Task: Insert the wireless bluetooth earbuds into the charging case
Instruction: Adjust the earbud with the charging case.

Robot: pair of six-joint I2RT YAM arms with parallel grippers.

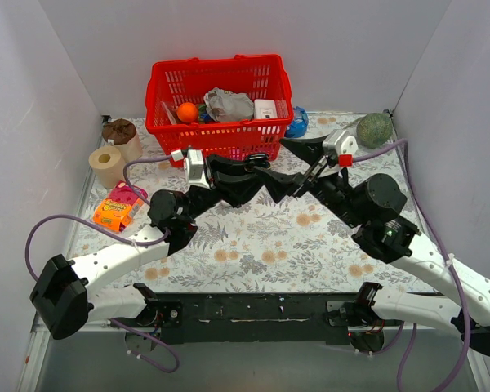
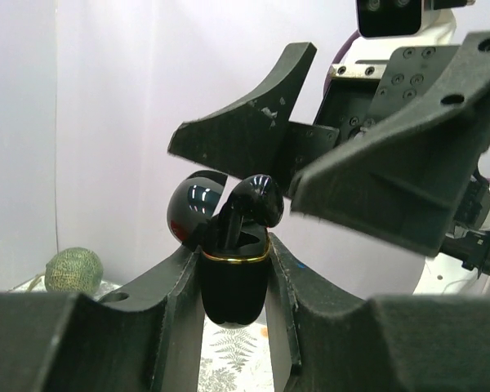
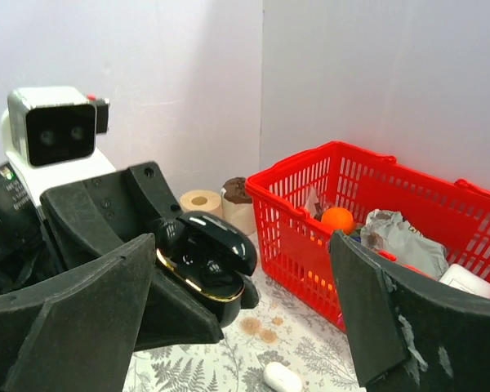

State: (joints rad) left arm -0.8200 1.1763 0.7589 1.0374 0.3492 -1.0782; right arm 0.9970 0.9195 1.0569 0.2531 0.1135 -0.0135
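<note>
**Pincer pair meets in mid-air, one earbud standing in the case**

Left pincer (image 2: pixel 233 263) is clamped on the lower body of the case (image 2: pixel 233 294), holding it upright above the worktop (image 1: pixel 253 245), in front of the red basket (image 1: pixel 216 64). The lid (image 2: pixel 192 208) is swung back. One earbud (image 2: pixel 257 200) sits in the case mouth, stem down inside and head above the gold rim.

Right pincer (image 3: pixel 241 245) is spread wide and holds nothing. Its fingers stand apart on either side of the case, just above it, and touch neither the case nor the earbud.

The step in hand looks like seating this earbud. The right arm is at the point of leaving it to its well. From the left wrist view the head seems to stand a little high, though this cannot be judged for sure.

Whether the other earbud is already in the case cannot be made out. A white pill-shaped case (image 3: pixel 282 377) lies on the worktop below and is no part of the job.

The next move probably calls for a light press on the head if it is not fully seated. After that comes the other earbud, if it is still out, while the left arm keeps the case level.
</note>
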